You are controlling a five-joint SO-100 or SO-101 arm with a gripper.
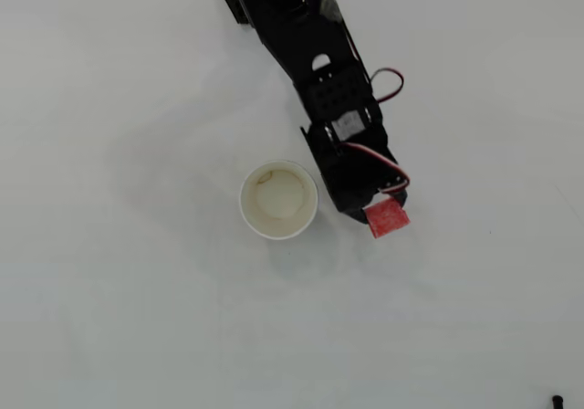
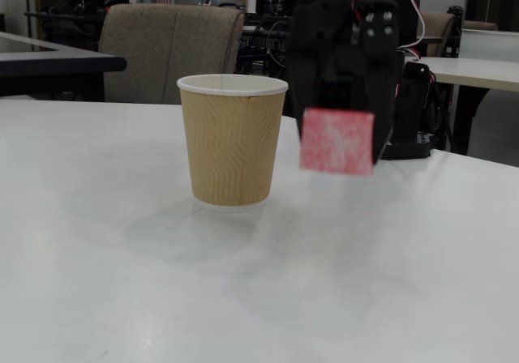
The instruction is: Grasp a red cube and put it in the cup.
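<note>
My claw (image 2: 337, 140) is pinching the red cube (image 2: 337, 142), one black finger against each side of it, and in the fixed view I see the cube hanging clear of the bench (image 2: 113, 298), its lower edge a little above the level of the cup's base and its top below the cup's rim. The picture of the cube is slightly blurred there. The cup (image 2: 232, 139) stands upright on the bench just to the left of the cube in that view, a tan ribbed paper cup with a white rolled rim, and the two are near each other but not touching. From the overhead view I see the black arm (image 1: 315, 57) reaching down from the top edge of the bench toward the middle, with red and white wires looping out on its right side. The cube (image 1: 387, 217) pokes out from under the claw (image 1: 379, 214) at the arm's lower end, just to the right of the cup (image 1: 279, 199) and slightly lower in that view. The cup's cream inside is open to the camera with nothing in it, and it sits near the middle of the white bench (image 1: 109, 318). In the fixed view a grey chair (image 2: 166, 47) stands behind the bench's far edge.
</note>
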